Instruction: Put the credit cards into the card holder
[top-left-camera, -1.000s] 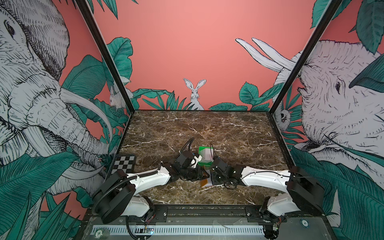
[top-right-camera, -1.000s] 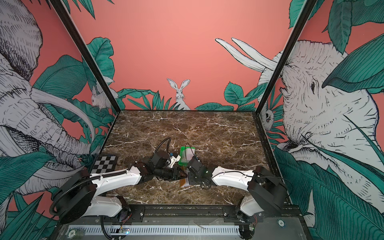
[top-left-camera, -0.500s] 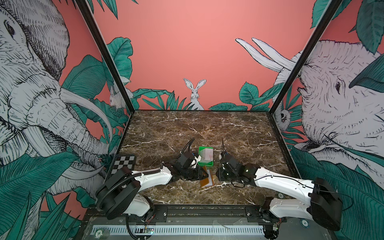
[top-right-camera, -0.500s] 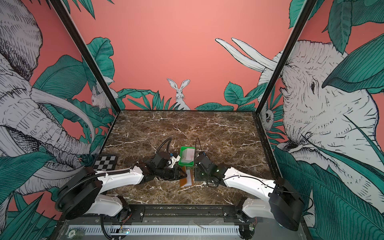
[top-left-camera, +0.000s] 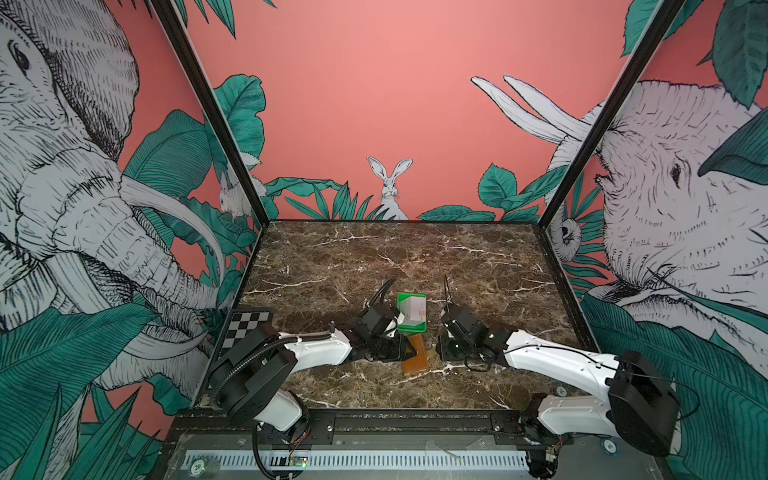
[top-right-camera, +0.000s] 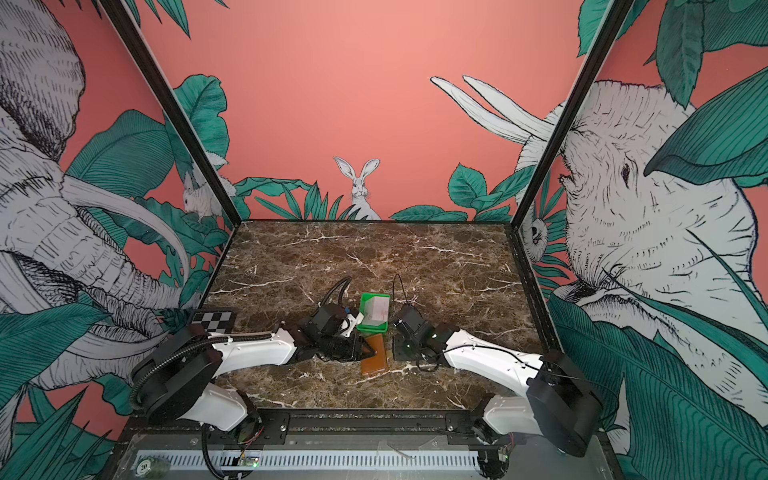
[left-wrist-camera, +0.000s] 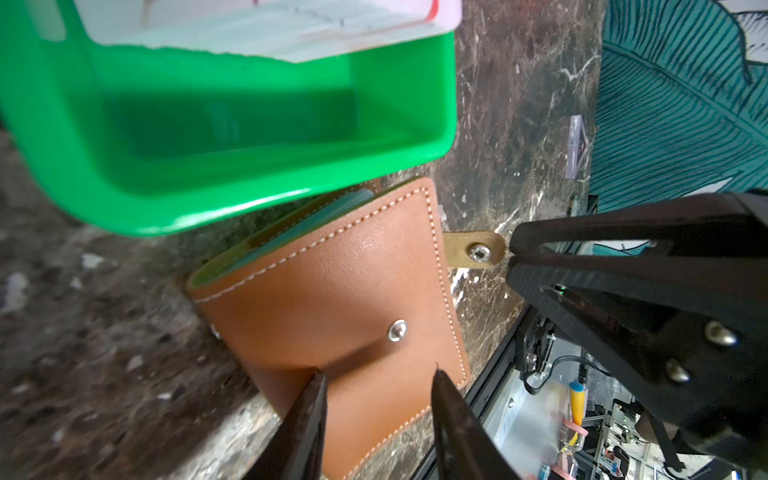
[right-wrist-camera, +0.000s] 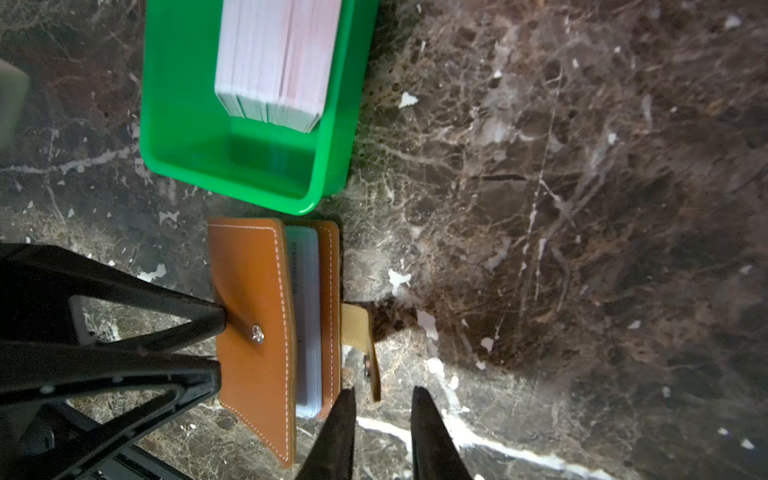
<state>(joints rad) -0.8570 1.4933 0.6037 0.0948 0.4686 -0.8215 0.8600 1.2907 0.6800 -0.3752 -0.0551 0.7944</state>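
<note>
Left wrist view: the left tool (left-wrist-camera: 376, 374) is spread, both tips pressing on the tan cover of the card holder (left-wrist-camera: 332, 291), which lies on the counter (right-wrist-camera: 540, 208). The right tool (right-wrist-camera: 382, 392), narrowly parted and empty, sits just beside the snap tab (right-wrist-camera: 359, 328). The credit cards (right-wrist-camera: 274, 62) stand stacked in the green tray (right-wrist-camera: 178, 124) nearby.

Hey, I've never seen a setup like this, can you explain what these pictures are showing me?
A robot's left arm and right arm work at a marble table inside a painted booth. Both top views look down on the whole scene; each wrist view comes from a camera on one arm. On the table stands a green tray holding a stack of credit cards; beside it lies a tan card holder, slightly open. The left tool seems to press its open tips on the holder's cover. The right tool is open next to the snap tab, holding nothing.
</note>
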